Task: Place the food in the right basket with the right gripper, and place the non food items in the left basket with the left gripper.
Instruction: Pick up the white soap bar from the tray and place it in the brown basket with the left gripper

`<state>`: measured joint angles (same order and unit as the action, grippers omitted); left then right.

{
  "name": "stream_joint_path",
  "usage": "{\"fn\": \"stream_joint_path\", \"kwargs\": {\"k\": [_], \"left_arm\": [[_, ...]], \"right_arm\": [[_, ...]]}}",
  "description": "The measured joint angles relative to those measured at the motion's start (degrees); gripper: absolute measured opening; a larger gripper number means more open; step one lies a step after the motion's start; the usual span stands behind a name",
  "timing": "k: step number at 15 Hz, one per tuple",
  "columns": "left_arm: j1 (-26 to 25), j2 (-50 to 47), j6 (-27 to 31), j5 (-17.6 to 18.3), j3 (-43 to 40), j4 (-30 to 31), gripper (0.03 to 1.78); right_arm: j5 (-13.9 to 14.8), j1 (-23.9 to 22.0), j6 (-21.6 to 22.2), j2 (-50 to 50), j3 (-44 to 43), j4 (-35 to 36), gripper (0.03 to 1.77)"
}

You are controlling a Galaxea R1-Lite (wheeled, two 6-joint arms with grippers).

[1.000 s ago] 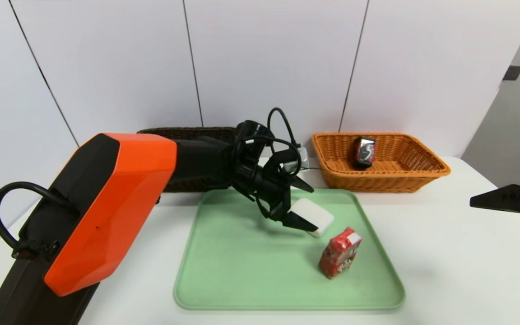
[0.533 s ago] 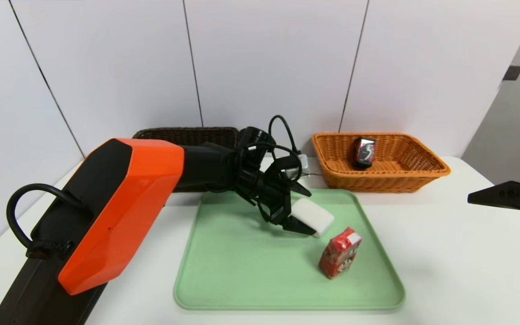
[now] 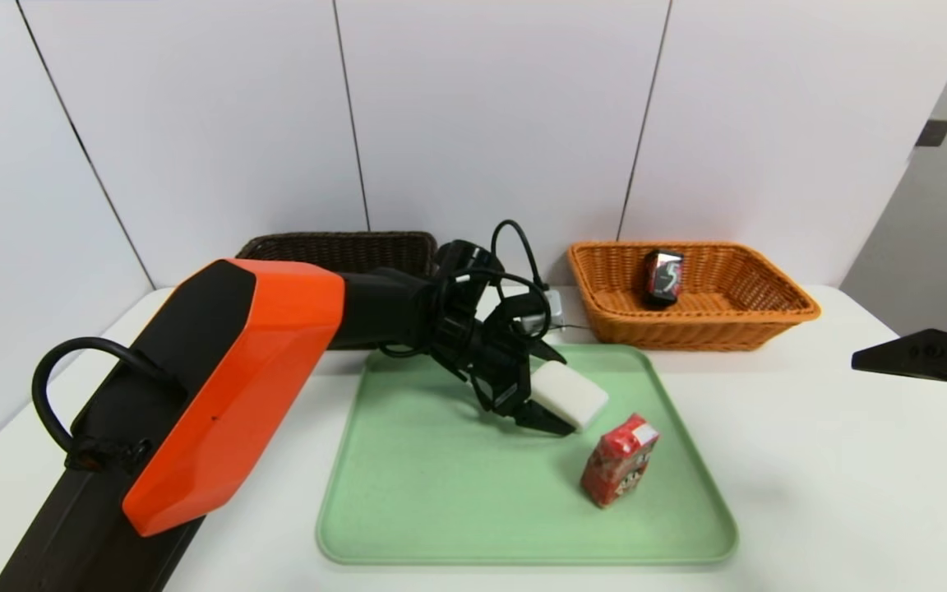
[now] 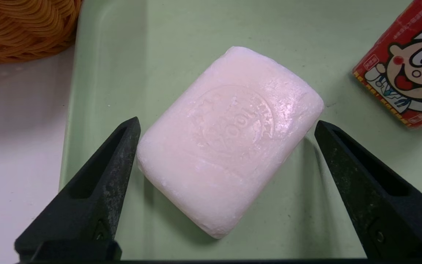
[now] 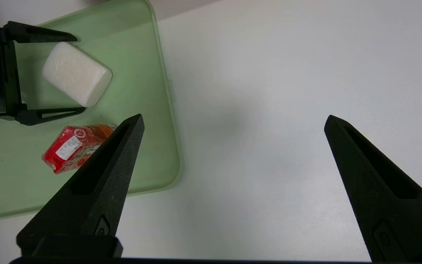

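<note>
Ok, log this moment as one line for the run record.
left gripper: open, fingers straddling white block on green tray | right gripper: open, parked off tray | red carton: on tray

The left basket (image 3: 334, 244) is largely hidden behind the left arm.
</note>
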<state>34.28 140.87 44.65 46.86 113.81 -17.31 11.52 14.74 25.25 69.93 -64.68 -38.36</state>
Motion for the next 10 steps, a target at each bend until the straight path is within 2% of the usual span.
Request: {"fn": "stream_joint_path", "kwargs": {"k": [2,4,6,10], "left_arm": [[0.1,0.2,0.0,-0.3,0.0,0.0,1.68],[0.2,0.4,0.0,-0.6,0.0,0.0,1.31],[0.2,0.4,0.0,-0.5,0.0,0.2,1.05],[0.2,0.4,0.0,-0.5,0.0,0.6,0.98]], "right_arm": [[0.0,0.0,0.0,0.0,0.0,0.0,1.7],[0.0,0.0,0.0,0.0,0.0,0.1,1.7],[0.0,0.0,0.0,0.0,0.0,0.1,1.7],[0.0,0.0,0.0,0.0,0.0,0.1,1.7]]}}
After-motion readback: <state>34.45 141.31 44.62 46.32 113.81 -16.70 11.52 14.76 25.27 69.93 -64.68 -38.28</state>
